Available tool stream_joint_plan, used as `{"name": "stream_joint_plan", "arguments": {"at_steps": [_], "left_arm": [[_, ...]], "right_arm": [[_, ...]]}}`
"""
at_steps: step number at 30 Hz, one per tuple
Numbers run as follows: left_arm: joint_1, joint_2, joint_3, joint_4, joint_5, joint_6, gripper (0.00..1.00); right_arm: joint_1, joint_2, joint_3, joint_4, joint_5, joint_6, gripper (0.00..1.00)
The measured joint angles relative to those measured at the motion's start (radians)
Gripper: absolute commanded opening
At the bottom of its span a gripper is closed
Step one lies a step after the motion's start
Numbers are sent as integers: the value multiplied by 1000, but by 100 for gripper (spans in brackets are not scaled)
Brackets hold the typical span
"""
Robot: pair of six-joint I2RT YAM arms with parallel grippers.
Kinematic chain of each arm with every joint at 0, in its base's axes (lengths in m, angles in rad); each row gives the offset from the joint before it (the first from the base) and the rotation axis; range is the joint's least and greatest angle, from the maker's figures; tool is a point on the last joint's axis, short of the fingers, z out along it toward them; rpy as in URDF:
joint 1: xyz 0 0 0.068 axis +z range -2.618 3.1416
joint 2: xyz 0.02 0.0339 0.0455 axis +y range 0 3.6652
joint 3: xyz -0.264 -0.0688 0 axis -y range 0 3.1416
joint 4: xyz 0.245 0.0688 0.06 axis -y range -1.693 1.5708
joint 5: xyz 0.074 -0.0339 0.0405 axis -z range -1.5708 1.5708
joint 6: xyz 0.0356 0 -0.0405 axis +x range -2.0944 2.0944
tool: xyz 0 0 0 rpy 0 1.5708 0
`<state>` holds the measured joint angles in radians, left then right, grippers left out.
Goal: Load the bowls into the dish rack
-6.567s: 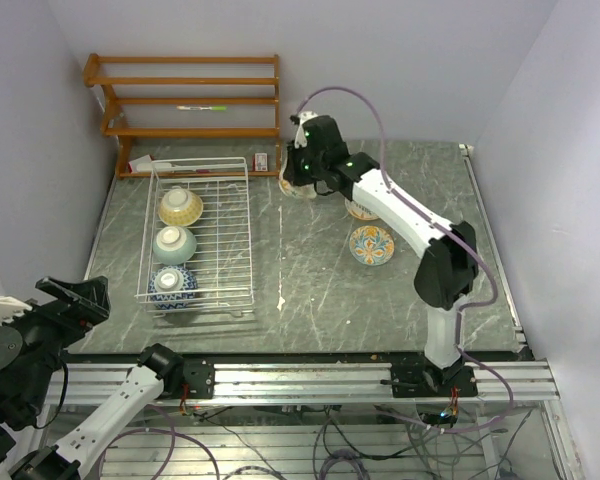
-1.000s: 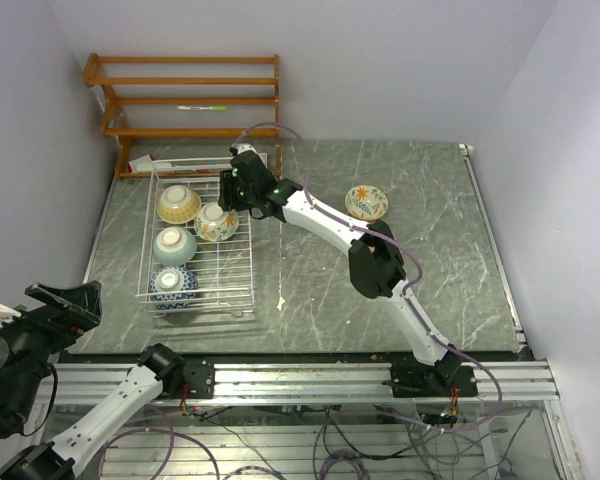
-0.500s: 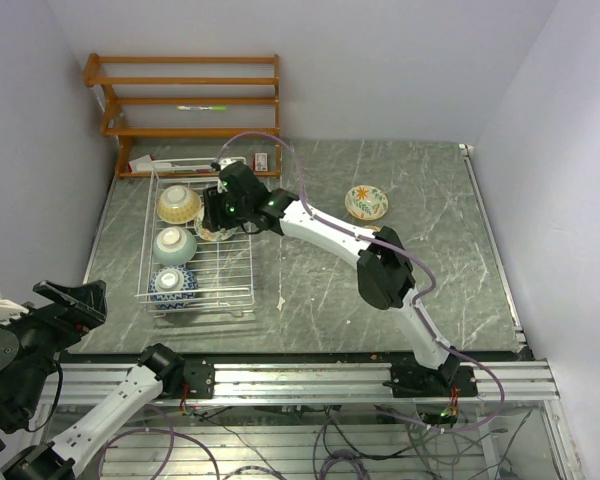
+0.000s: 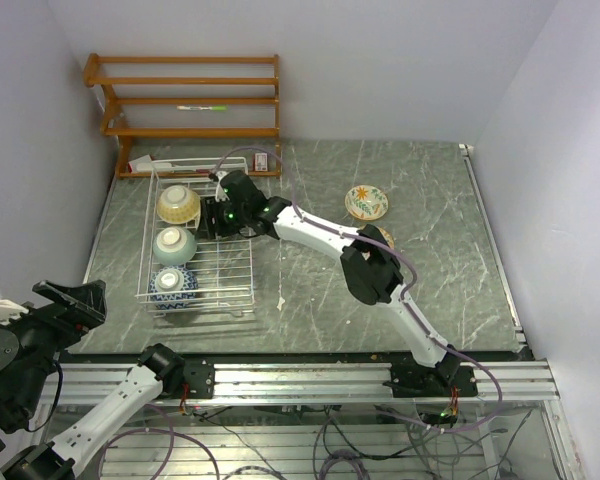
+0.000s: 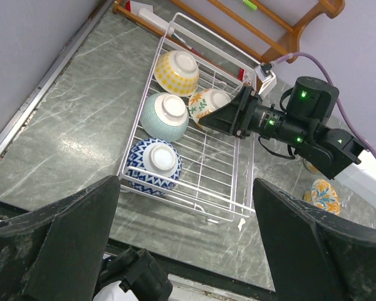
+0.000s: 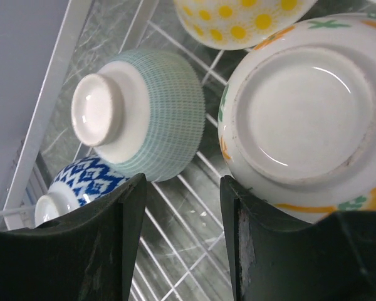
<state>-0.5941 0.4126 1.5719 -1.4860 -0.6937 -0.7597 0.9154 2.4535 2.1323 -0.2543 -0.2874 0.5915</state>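
Reaching across to the upper left of the overhead view, my right gripper [image 6: 183, 188] hangs low over the dish rack [image 4: 230, 270]. Its jaws stand apart, with bare wire in the gap and nothing pinched between them. The orange-and-green bowl [image 6: 301, 106] lies foot-up in the rack just beside my right-hand finger, though I cannot tell whether a pad touches its rim, because the finger hides that edge. To its left in the wrist view sit the mint bowl [image 6: 144, 113], the blue bowl [image 6: 69, 188] and, at the top edge, the yellow bowl [image 6: 244, 12], all inverted and packed close. My left gripper [image 5: 185, 185] is spread wide and empty, parked at the lower left of the overhead view, well apart from the work. Two bowls are not yet loaded: a floral bowl [image 4: 366, 202] sits mouth-up on the table [image 4: 310, 290] right of centre, and another bowl [image 5: 323, 194] is half hidden by my arm. I judge these to be stiff glazed ceramic, moderately heavy for their size, slick under the pads, and liable to chip against wire or a neighbouring bowl. The best hold for the mouth-up bowls should be across the rim wall, one finger inside and one outside, closing firmly enough that the glaze does not slip.
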Motion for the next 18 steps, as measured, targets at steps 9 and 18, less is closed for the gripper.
{"name": "stream_joint_plan", "arguments": {"at_steps": [9,18], "left_arm": [[-2,0,0,-1,-8,0,99],[-9,0,-11,-1,-13,0,99]], "right_arm": [[-66,41,29,24,22,-2,51],[-95,104,113,89,50,-39,53]]}}
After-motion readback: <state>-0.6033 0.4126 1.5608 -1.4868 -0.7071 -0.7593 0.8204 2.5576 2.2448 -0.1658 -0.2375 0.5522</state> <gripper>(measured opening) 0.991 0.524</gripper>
